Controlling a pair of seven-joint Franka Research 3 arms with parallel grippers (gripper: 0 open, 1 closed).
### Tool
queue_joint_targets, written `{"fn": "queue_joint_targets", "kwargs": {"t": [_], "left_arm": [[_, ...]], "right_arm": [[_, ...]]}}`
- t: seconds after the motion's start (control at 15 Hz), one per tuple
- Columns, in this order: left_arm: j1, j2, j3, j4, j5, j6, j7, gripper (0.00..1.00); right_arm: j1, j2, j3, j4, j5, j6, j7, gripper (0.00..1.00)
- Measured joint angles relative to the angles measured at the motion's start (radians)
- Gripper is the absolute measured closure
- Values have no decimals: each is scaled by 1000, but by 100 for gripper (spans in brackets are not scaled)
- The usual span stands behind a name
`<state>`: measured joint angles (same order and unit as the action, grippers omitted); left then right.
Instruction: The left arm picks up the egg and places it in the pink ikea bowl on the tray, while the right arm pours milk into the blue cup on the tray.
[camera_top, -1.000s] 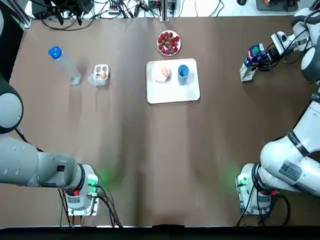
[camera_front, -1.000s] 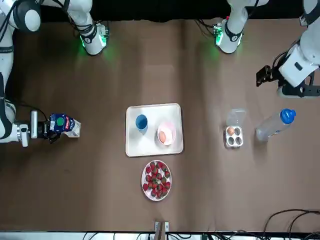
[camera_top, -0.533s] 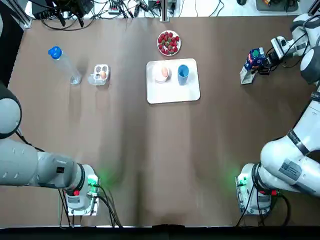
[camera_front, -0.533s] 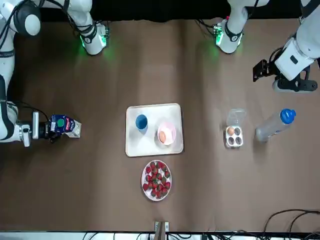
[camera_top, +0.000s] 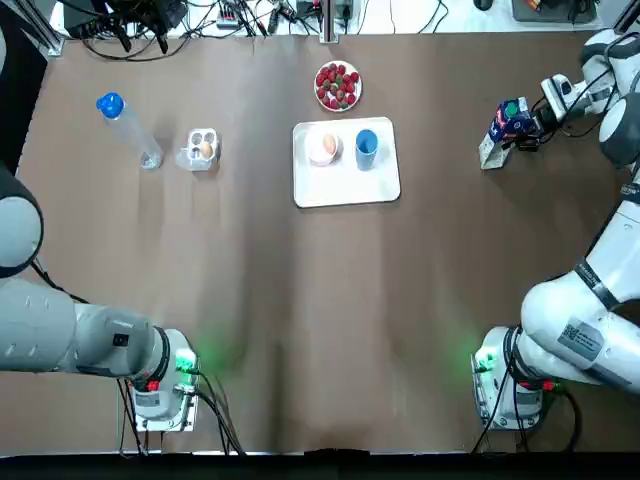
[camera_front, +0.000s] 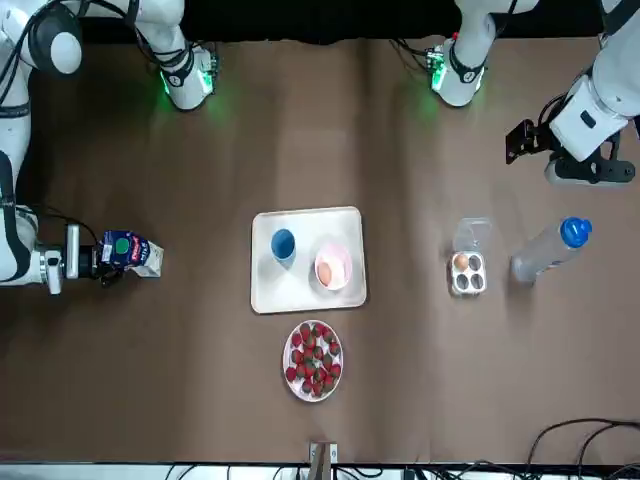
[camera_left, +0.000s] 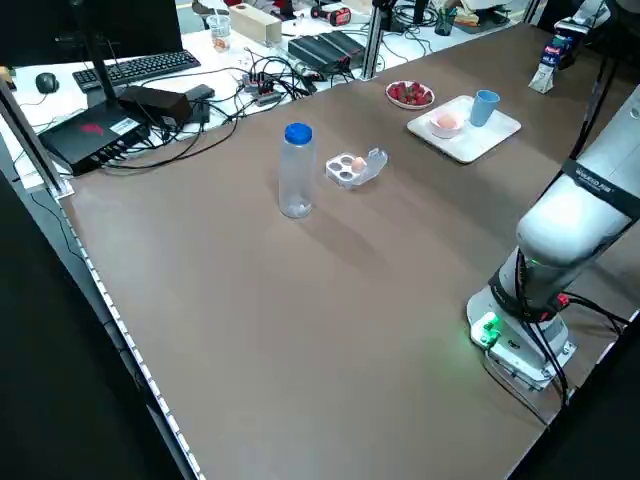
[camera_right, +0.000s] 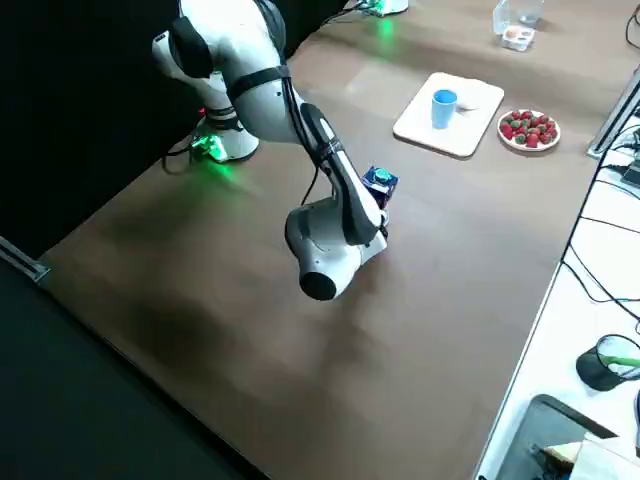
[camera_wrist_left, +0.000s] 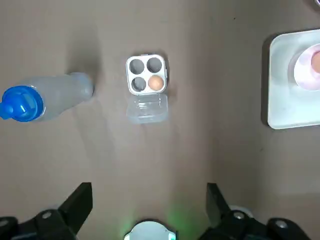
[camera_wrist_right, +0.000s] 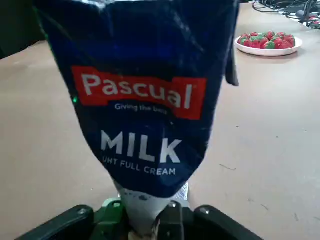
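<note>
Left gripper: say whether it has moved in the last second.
Yes. In the front view the left gripper drew slightly away from the water bottle, toward the robot's base side, jaws open.

Mid-surface: white plastic tray (camera_top: 345, 185) bearing pink bowl (camera_top: 314, 150) left, blue cup (camera_top: 366, 146) right; strawberry plate (camera_top: 338, 86) behind it; clear egg carton (camera_top: 202, 148), plastic bottle (camera_top: 130, 130) to my left; milk carton (camera_top: 503, 128) far right.
</note>
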<state>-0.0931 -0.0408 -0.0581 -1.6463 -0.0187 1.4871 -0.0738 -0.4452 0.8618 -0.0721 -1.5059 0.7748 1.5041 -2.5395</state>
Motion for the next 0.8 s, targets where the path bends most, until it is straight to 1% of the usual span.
{"fn": "queue_joint_targets", "kwargs": {"t": [0.13,0.2,0.4,0.67,0.73,0.8], "left_arm": [[0,0,0,0,0,3,0,0],[0,0,1,0,0,4,0,0],[0,0,2,0,0,4,0,0],[0,0,2,0,0,4,0,0],[-1,0,1,0,0,4,0,0],[-2,0,1,0,0,4,0,0]], "right_arm": [[-1,2,0,1,1,0,0,76],[-1,2,0,1,1,0,0,70],[-4,8,0,1,1,2,0,43],[-7,11,0,1,2,2,2,38],[-7,11,0,2,2,0,26,22],[-7,11,0,3,2,0,46,14]]}}
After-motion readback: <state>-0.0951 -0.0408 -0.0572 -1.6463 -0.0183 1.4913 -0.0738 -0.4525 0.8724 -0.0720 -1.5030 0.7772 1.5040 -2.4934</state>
